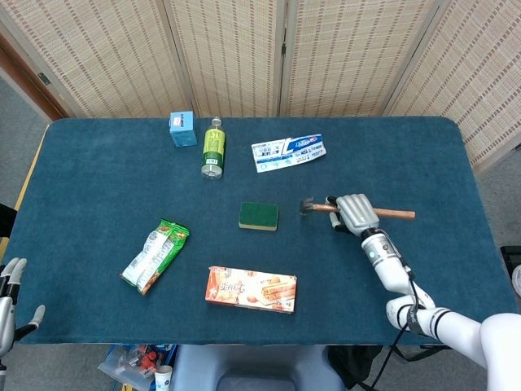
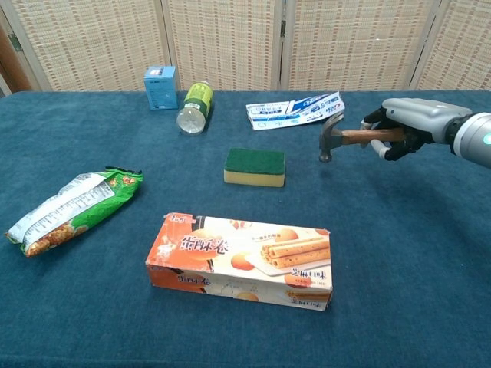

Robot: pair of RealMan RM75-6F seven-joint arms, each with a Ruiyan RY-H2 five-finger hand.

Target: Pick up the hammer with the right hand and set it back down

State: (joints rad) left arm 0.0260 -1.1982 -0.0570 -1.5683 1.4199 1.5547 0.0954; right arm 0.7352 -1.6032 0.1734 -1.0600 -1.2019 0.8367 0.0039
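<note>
So the head view sits up high and looks down at a slant, far enough back to take in the whole dark blue cloth-covered worktop [image 1: 98, 163], the woven folding screens [image 1: 228, 49] behind it and some floor at the sides. The chest view is way lower and closer, facing forward across the worktop [image 2: 92, 307] at a shallow angle toward the same screens [image 2: 222, 38]. Both share the green-topped yellow sponge [image 1: 258, 216] [image 2: 255, 166] and the orange biscuit box [image 1: 251, 289] [image 2: 242, 261].
</note>
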